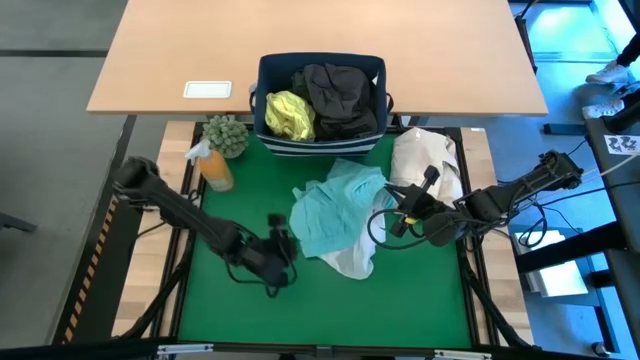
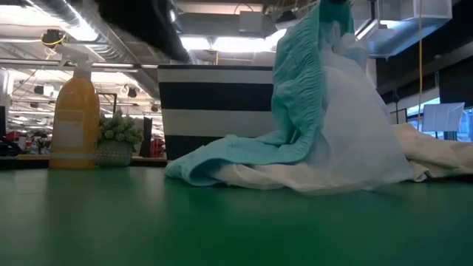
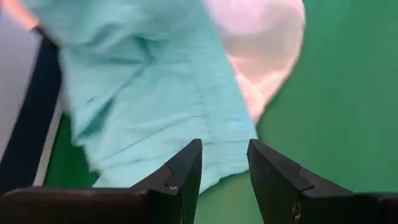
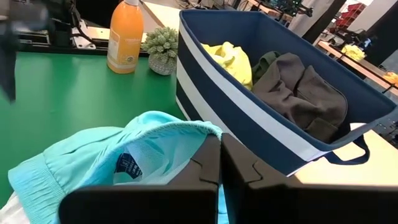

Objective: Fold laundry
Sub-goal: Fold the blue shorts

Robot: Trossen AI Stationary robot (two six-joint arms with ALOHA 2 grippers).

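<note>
The turquoise garment (image 1: 335, 215), with a white lining (image 1: 350, 262), lies mid-table and is drawn up into a peak (image 2: 299, 74). My right gripper (image 4: 221, 163) is at that peak, reaching in from the table's right (image 1: 392, 210), shut on the cloth. My left gripper (image 3: 225, 163) stands open at the garment's left edge (image 1: 290, 242). The yellow-green shirt (image 1: 288, 115) and a charcoal grey garment (image 1: 340, 98) lie in the navy bin (image 1: 268, 75) at the far edge. My right gripper pinches the turquoise garment between its two shut fingers at a raised edge (image 4: 198, 132), coming from the table's right and slanting slightly down. That part is lifted; the cloth hangs below, and its lower part (image 2: 244, 166) spreads on the table. Whether my left gripper touches the garment's edge (image 3: 214, 177), I cannot tell.
A cream-beige cloth bundle (image 1: 425, 160) lies at the back right of the green mat. An orange spray bottle (image 1: 213, 165) and a small potted plant (image 1: 227, 133) stand at the back left. Bare green mat (image 1: 300, 310) stretches along the near side.
</note>
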